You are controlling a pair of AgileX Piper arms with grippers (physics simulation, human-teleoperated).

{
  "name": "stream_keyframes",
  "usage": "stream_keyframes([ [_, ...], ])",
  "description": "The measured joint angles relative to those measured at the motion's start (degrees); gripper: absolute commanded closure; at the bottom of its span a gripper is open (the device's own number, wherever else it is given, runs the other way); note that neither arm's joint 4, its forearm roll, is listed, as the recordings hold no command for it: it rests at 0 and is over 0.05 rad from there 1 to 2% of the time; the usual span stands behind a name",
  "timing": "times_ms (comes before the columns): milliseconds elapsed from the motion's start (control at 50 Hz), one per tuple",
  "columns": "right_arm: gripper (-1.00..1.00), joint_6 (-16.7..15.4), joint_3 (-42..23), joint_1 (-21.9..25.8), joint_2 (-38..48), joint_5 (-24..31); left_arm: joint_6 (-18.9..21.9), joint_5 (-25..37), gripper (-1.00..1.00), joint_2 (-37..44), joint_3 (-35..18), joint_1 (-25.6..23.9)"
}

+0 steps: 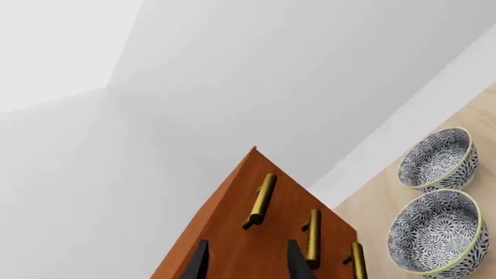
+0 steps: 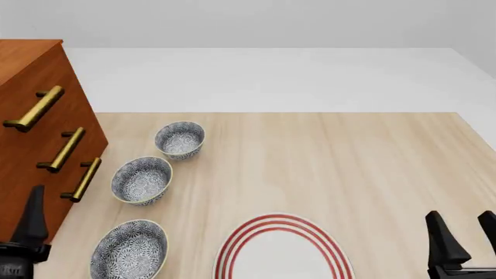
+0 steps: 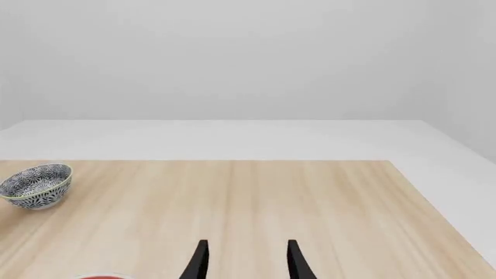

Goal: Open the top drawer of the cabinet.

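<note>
Nearest, both claws are held spread and empty: the left claw (image 1: 246,261) just in front of the cabinet (image 2: 31,133), the right claw (image 2: 465,238) well apart from it. Beside the cabinet's front, three patterned bowls (image 2: 142,179) are lined on the counter (image 2: 326,168). Farthest up, the top drawer (image 2: 35,93) is seen shut flush with the two below.

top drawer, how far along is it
Nothing looks done: the top drawer sits flush in the cabinet, closed. In hand: the left hand, open, points at the cabinet front, not on the brass handle. The right hand is open over the table. Left: grip, pull.
</note>
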Motion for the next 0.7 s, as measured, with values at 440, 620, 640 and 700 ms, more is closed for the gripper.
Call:
stream_keyframes([
  [440,-1.00,0.00,0.00,0.00,0.00,0.00,4.59,-14.79,-1.00,15.47,-0.33,2.20],
  [620,-1.00,0.00,0.00,0.00,0.00,0.00,5.83,-18.73,-1.00,21.23,-1.55,3.20],
  [640,-1.00,0.00,0.00,0.00,0.00,0.00,5.95,-19.07,-1.00,21.78,-1.72,3.32],
  [700,-1.00,0.00,0.00,0.00,0.00,0.00,6.32,-20.09,-1.00,23.40,-2.25,3.72],
])
